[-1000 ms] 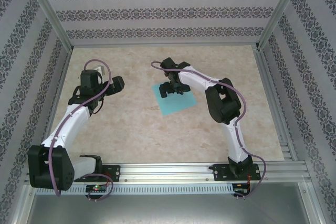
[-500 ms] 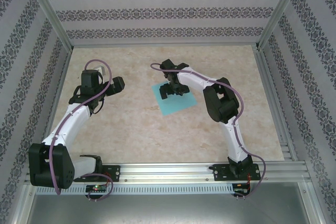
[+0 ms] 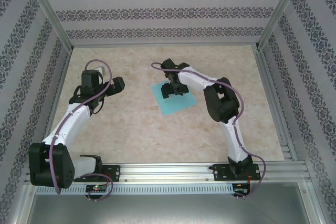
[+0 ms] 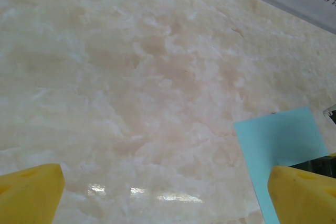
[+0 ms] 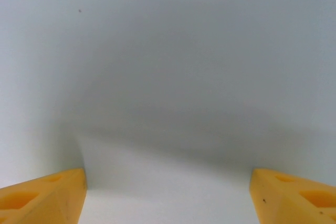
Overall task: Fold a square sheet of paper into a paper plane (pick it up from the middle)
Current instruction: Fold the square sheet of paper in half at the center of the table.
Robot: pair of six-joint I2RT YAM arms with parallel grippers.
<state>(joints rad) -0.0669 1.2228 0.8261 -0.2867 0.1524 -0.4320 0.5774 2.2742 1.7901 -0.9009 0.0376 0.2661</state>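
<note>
Narrowing over the last second, your right gripper [image 3: 173, 91] draws its jaws inward above the turquoise paper, while the arm carrying it barely shifts and everything else holds its place.

Largest first: the marbled table [image 3: 131, 129] carries the whole scene; the right arm [image 3: 226, 108] reaches in from the near rail and bends over the table's middle; the left arm [image 3: 68, 121] stands folded back on its own side, well apart from the work.

The square sheet of paper [image 3: 177, 104] lies flat on the table, turned like a diamond, with no crease to be seen; the right gripper sits on its far half, close to the middle.

In the right wrist view the paper spreads under the yellow fingers [image 5: 42, 198], which stand apart at either side with bare sheet between them; the jaws are spread, not yet pinching; a soft shadowed curve near the left finger may be the paper beginning to bulge, though you cannot be sure.

The left gripper [image 3: 116, 84] hangs with jaws wide, holding nothing.

Judged from this, you are at the pinch that lifts the sheet from its middle; folding has not begun; too flat a squeeze may slide the paper instead of raising it.
</note>
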